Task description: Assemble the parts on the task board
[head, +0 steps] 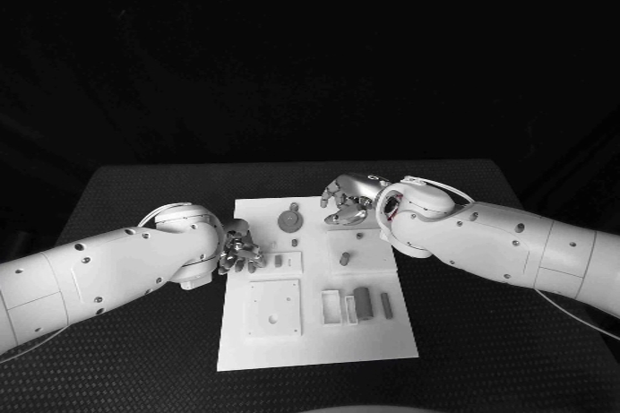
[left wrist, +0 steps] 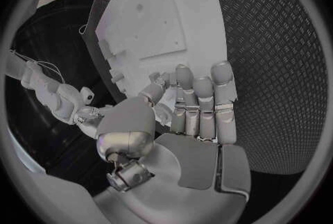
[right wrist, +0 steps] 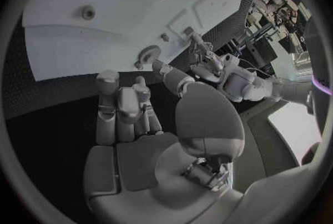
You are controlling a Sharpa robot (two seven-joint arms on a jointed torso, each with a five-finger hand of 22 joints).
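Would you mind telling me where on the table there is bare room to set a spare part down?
The black table is bare on both sides of the task board towards its near end. On the board, the strip along the near edge and the far left corner look free. It is crowded elsewhere at the far end, where the left robot hand, the right robot hand and a gear sit.

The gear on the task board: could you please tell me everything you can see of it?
The gear is a small grey toothed disc, lying flat on the far part of the white task board, with a short stub beside its far edge. It looks like plastic or metal. The right robot hand hovers just beside it, apparently not touching; the left robot hand is nearer the board's left edge.
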